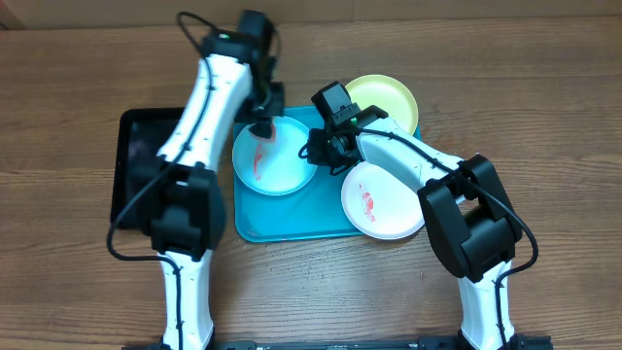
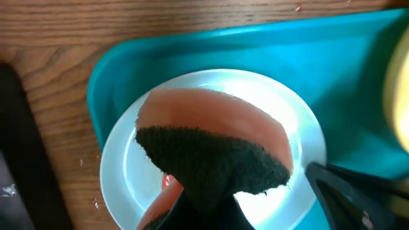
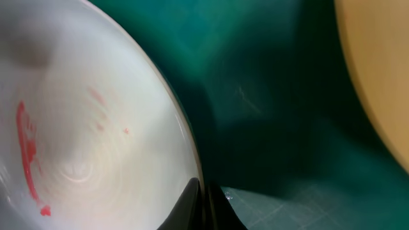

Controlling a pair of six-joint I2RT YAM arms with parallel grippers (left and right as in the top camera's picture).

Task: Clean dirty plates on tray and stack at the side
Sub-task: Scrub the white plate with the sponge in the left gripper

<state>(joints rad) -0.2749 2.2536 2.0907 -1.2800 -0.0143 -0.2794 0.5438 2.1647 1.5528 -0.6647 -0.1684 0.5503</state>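
Note:
The light blue plate [image 1: 282, 167] with a red smear lies at the left of the turquoise tray [image 1: 292, 222]. My left gripper [image 1: 260, 124] is shut on a pink sponge with a dark scouring face [image 2: 211, 134] and holds it above the plate [image 2: 124, 166]. My right gripper [image 1: 321, 151] is pinched shut on this plate's right rim [image 3: 96, 128]; its fingers [image 3: 204, 201] meet at the edge. The white plate [image 1: 384, 199] with red smears lies at the tray's front right. The yellow-green plate [image 1: 384, 95] sits at the back right.
A black rectangular tray [image 1: 141, 160] lies left of the turquoise tray, under the left arm. The wooden table [image 1: 544, 117] surrounds both. The yellow-green plate edge shows in the right wrist view [image 3: 377, 76] and the left wrist view [image 2: 399, 96].

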